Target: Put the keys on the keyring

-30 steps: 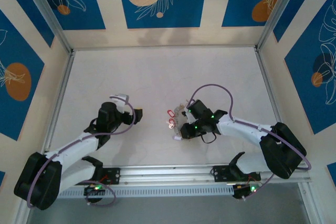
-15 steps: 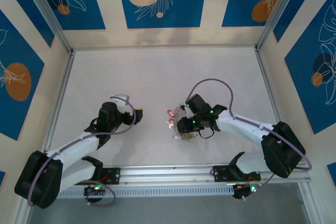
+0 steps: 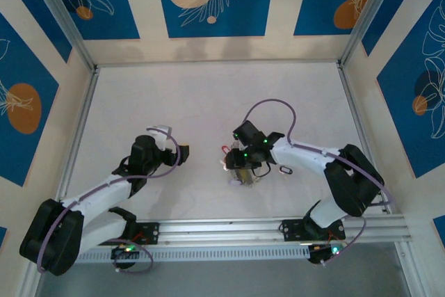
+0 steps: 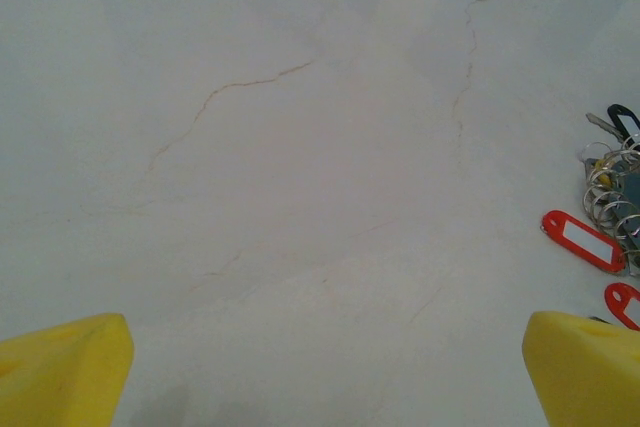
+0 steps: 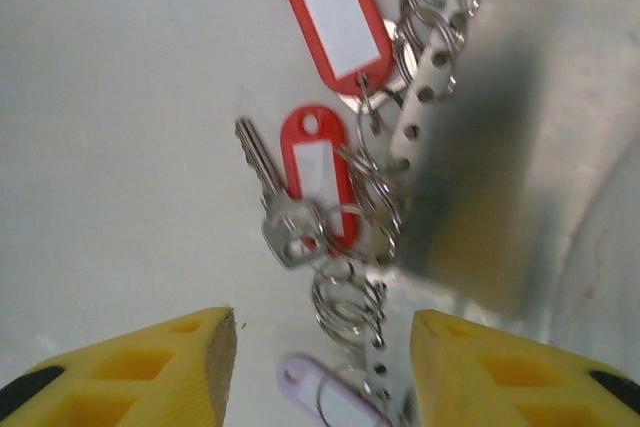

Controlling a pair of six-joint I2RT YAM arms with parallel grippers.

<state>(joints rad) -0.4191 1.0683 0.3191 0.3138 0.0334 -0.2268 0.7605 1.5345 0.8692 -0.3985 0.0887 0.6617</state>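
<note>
Holding the right gripper (image 5: 322, 372) open low over the table (image 5: 110, 97), yellow fingers (image 5: 150, 367) apart, pinching nothing. Straddling a chain of small rings (image 5: 345, 307) and a pale tag (image 5: 322, 392) in the gap; not telling whether the rings are brushing the right-hand finger. Pointing past the fingertips at a silver key (image 5: 272, 202) lying flat, its head resting against a small red tag (image 5: 318, 172). Running further out to a bigger red tag (image 5: 335, 17), white label up, hooked into more rings beside a metal strip with holes (image 5: 415, 97). Not making out the keyring among the small rings here; too tangled to tell. Seeing the whole bunch of keys and rings (image 3: 227, 165) from above at mid-table, directly under the right gripper, with a loose oval tag (image 3: 285, 170) lying just below that arm.

Holding the left gripper (image 4: 320, 377) wide open and empty, its yellow fingertips (image 4: 60, 367) at the bottom corners of its wrist view. Hovering over pale table with hairline cracks (image 4: 230, 87), left of the bunch and apart from it. Catching both red tags, a black tag (image 4: 625, 122) and coiled rings at the right edge of that view.
</note>
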